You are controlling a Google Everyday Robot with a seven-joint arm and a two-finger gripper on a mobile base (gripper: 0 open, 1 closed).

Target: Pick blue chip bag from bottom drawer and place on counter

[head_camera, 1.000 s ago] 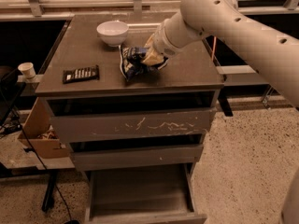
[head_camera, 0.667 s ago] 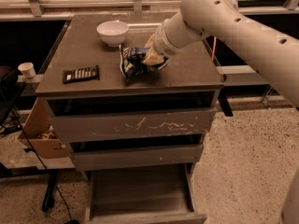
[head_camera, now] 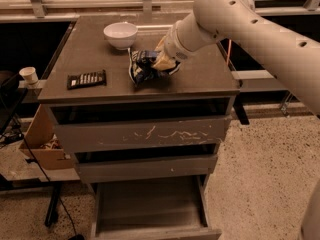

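Observation:
The blue chip bag (head_camera: 142, 66) is dark blue, crumpled foil with white print, and rests on the counter (head_camera: 200, 76) near its middle. My gripper (head_camera: 159, 64) sits over the bag's right side, at the end of the white arm reaching in from the upper right. The bottom drawer (head_camera: 150, 206) is pulled open below, and its grey floor shows nothing in it.
A white bowl (head_camera: 120, 35) stands at the back of the counter. A flat black bar (head_camera: 87, 79) lies at its left front. The top drawer front (head_camera: 145, 134) has white scratches. A cardboard box (head_camera: 42, 144) and a paper cup (head_camera: 29, 75) are to the left.

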